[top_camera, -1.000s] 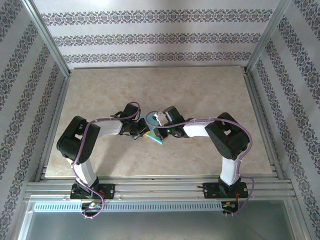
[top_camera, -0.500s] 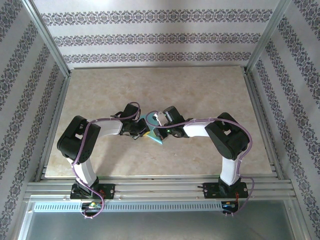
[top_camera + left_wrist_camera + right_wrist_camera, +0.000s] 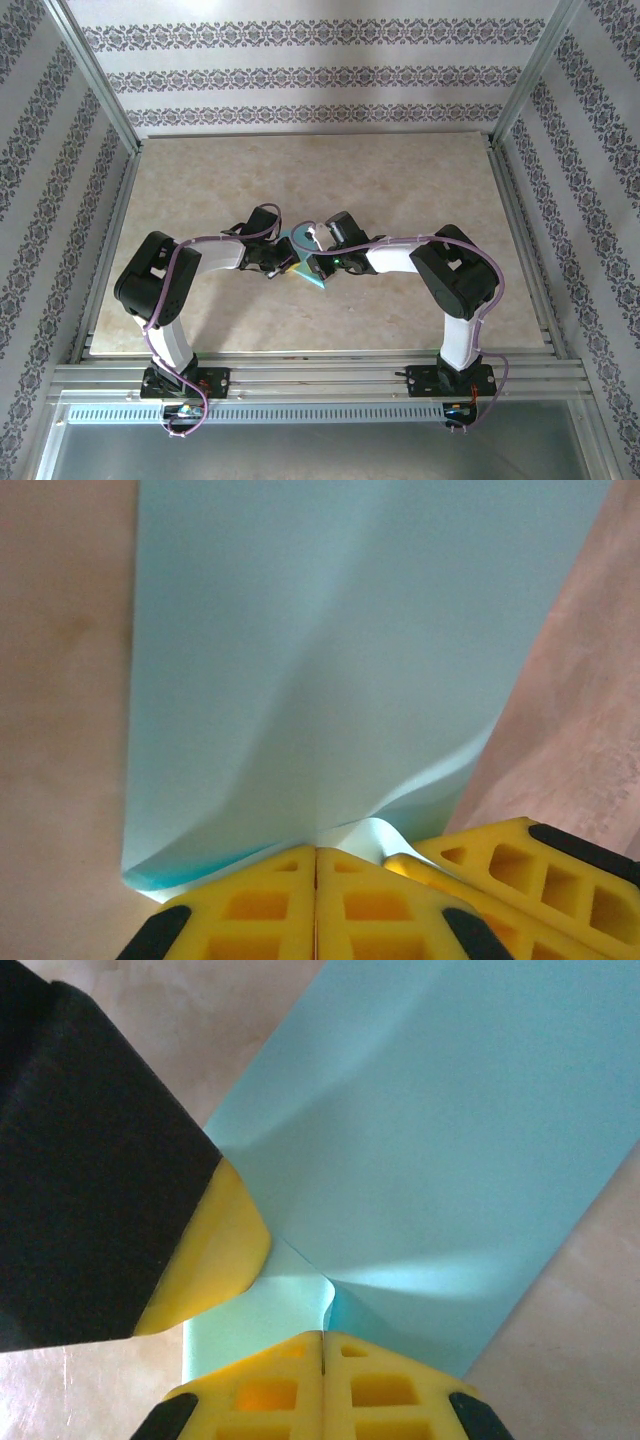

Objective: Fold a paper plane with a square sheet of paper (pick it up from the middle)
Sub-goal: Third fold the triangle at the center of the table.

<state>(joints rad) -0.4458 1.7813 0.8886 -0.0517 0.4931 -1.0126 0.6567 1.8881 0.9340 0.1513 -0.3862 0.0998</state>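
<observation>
Lying paper [image 3: 300, 660]: on tabletop [image 3: 400, 180], between left pincer [image 3: 316, 858] and right pincer [image 3: 322, 1340]
Left: closed, pinching paper
Right: closed, pinching paper

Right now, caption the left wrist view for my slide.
Left gripper shut on creased turquoise paper, tan table beneath.

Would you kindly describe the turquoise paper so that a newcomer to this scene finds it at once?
On the beige marbled table, look near the middle, where the two arms' tips meet. There the left gripper and the right gripper each pinch a thin turquoise-blue paper sheet. It is the one blue, flat thing there, bright against the pale tabletop.
</observation>
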